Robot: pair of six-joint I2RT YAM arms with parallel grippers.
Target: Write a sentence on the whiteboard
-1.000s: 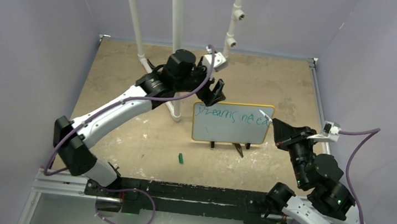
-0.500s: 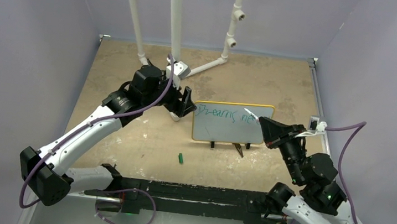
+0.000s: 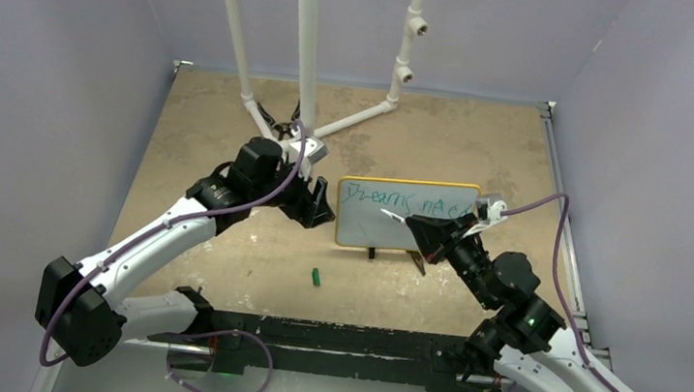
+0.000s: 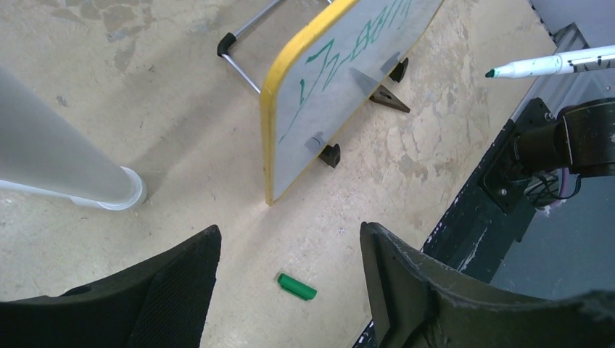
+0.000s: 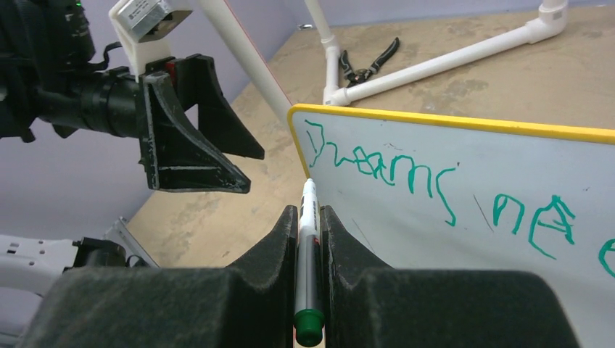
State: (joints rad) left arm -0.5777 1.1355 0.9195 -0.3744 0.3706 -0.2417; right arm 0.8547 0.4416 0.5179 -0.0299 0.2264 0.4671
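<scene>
Your small white whiteboard (image 3: 405, 229) with the thin yellow rim stands upright on little black feet, right of centre on the tan, scuffed table (image 3: 221, 241) and facing the near edge. Along its top runs the sentence (image 5: 435, 188) in thin green handwritten letters, reading "Dreams nee" so far. Your right gripper (image 5: 310, 214) has its jaws pinching a white-barrelled marker (image 5: 307, 246) with a green butt end. It points left across the lower half of the board. In the left wrist view the tip stands off the face. Your left gripper (image 4: 290, 246) hangs just left of the board's left edge, jaws spread with nothing between them. A small green cap (image 3: 315, 276) lies on the table near-left of the board. White plastic pipes (image 3: 305, 46) rise at the far side.
</scene>
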